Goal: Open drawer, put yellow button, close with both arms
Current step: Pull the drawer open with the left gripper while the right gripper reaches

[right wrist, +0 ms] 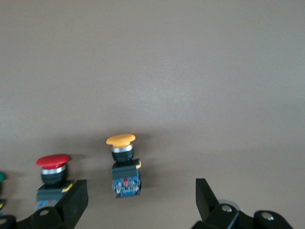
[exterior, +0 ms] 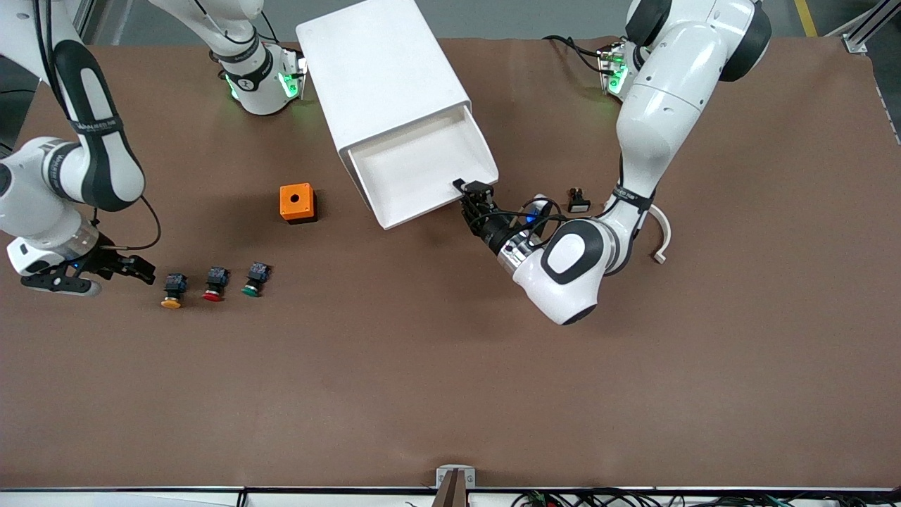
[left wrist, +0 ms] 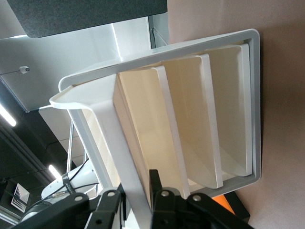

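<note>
At the right arm's end of the bench, the right end effector hangs low with its fingers spread wide, empty, just beside the yellow button; that button lies tipped on its side, first in a row with a red button and a green button. It looks small, light and rigid; the rounded cap may be slick, so the squarer black-blue body seems the surer place to pinch, across its flat sides. Farther from the front camera sits an orange box; next comes the white cabinet, standing upright, its top drawer pulled out and empty. The left end effector is pinched on the drawer's front lip, at the corner toward the left arm's end; the thin plastic lip looks stiff but light.
</note>
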Tool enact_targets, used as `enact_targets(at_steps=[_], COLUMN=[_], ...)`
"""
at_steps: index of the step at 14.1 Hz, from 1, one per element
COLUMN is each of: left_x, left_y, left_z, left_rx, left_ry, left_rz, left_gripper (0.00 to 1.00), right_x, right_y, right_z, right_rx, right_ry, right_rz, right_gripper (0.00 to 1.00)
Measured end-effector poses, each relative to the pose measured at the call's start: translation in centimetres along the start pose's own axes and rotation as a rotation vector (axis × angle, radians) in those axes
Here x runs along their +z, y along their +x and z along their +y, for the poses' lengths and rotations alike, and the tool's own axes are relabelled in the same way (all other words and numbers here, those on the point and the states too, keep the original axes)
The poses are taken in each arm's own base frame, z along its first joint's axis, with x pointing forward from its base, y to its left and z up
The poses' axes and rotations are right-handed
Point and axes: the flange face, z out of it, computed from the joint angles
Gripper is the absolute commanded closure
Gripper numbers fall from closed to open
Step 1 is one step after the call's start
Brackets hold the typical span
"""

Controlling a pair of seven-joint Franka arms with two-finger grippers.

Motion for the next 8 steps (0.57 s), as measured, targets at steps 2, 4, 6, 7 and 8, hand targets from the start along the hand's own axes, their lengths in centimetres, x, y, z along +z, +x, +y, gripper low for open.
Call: enact_targets(at_steps=[2,4,6,7,8], left_x=[-0.1,-0.4,-0.6,-0.7,-1.0], left_y=[0.0,0.1,0.0,-0.2,-0.6], left_z=[0.0,0.1,0.1,-0.1,-0.5], left_rx=[0.001,0.000,0.023,0.059,0.106], left_ry=[-0.002,-0.008,-0.013,-0.016,-0.022], left_rz=[-0.003,-0.010,-0.016,-0.020,-0.025], left_gripper=[0.21,0.00,0.00,0.00,0.00], right_x=[2.1,3.5,4.3,4.8,5.3], right_y=[-0.3,-0.6,-0.7,-0.9,-1.1], right_z=[-0.3,-1.0,-1.6,-1.8,-1.9], right_rx=[-0.008,-0.020,-0.028,-0.031,-0.033], right_ry=[-0.004,0.000,0.002,0.002,0.002], right_rz=[0.015,0.015,0.024,0.034,0.036], right_gripper=[0.00,0.00,0.00,0.00,0.00])
